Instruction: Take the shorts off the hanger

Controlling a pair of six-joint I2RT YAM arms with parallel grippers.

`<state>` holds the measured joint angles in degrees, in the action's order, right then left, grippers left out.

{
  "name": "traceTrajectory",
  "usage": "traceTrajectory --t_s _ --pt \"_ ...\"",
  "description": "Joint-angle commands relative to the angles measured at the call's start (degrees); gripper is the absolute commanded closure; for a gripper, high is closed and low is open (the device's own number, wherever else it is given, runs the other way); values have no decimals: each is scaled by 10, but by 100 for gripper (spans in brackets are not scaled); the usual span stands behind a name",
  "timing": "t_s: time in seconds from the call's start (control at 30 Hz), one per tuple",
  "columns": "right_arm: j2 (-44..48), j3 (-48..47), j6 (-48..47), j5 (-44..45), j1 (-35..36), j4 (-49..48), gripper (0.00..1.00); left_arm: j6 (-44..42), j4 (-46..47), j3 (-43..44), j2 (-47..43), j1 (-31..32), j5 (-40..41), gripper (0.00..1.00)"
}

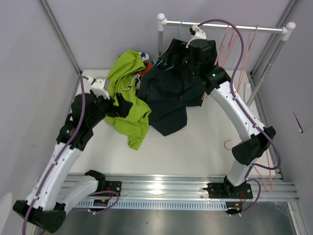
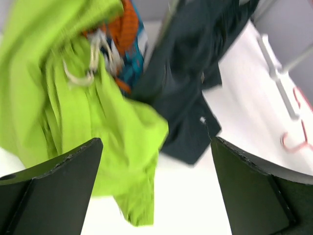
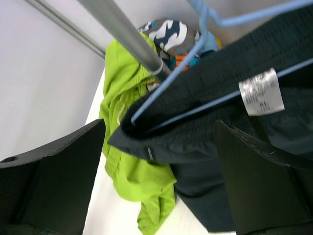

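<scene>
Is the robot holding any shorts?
No. Left hand and right hand are both open, holding nothing; the dark shorts hang on the blue hanger.

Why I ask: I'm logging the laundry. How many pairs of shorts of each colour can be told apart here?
lime green shorts: 1
orange, teal and white patterned shorts: 1
dark shorts, hanging: 1
Total: 3 sure. The dark cloth on the table may be a further pair; I cannot tell.
</scene>
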<state>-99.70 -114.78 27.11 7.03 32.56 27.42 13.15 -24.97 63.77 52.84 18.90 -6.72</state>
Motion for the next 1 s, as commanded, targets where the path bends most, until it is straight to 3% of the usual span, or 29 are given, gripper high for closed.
traceTrajectory --t_s 0.0,0.07,0.27,0.37,0.43,0.6,0.8,0.97 --pt "-22 -36 4 36 3 -51 3 10 2 -70 -63 18 -30 1" --pt "-34 -43 13 45 4 -64 7 6 -11 -82 -87 24 -33 1" --pt "-82 -75 25 70 7 -90 36 11 -16 -147 -144 27 -55 1" --pt "-103 -102 31 73 10 -83 63 17 -3 -174 -170 28 -63 1" --pt "-106 -118 25 87 22 -69 90 18 1 -190 -180 28 -61 1" --pt "-75 -104 10 117 44 -50 100 17 2 -192 -172 31 -63 1" --pt "25 -43 -12 154 59 -52 100 17 18 -164 -156 62 -73 1" --pt "86 -34 -6 157 60 -25 100 14 55 -119 -103 155 -42 1"
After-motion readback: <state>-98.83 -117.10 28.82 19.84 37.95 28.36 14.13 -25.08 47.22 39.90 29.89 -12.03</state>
